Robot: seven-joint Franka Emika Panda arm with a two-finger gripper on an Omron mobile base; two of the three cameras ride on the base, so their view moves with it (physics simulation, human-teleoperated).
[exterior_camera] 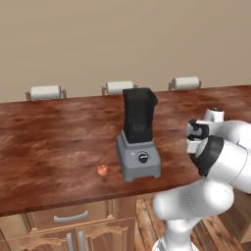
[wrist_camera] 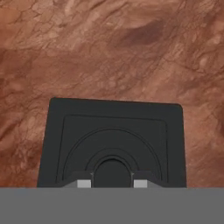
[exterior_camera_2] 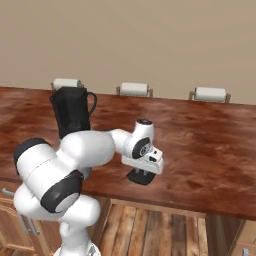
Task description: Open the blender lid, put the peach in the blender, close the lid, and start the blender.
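- Gripper (wrist_camera: 112, 183) is clamped on the blender lid (wrist_camera: 111, 142), its two finger tips (wrist_camera: 84, 183) pinching the small raised centre of the flat black square plate in the hand view.
- From the right base view, the gripper (exterior_camera_2: 142, 172) points straight down, with the lid (exterior_camera_2: 141, 176) under it just at the wooden counter (exterior_camera_2: 200, 145), near its front edge; whether the lid touches the wood or hangs just above it cannot be told.
- Pose of the arm: it rises from below the counter front, bends at a big white elbow with dark joints, then reaches forward and to the right of the blender (exterior_camera: 138, 142), the wrist turned so the hand faces down.
- Left base view shows the hand (exterior_camera: 198, 137) well to the right of the blender, partly hidden behind the arm's own elbow.
- Blender stands on the counter with its grey boxy base, round black knob (exterior_camera: 142, 158) on the front, and tall dark jar whose top is uncovered.
- Peach (exterior_camera: 102, 170), small and orange-red, lies on the counter just left of the blender's base, apart from it.
- Three white stool backs (exterior_camera: 119, 87) line the counter's far edge.
- Cabinet fronts with a grey drawer handle (exterior_camera: 71, 216) sit below the counter.
- No writing or brand mark can be read anywhere.
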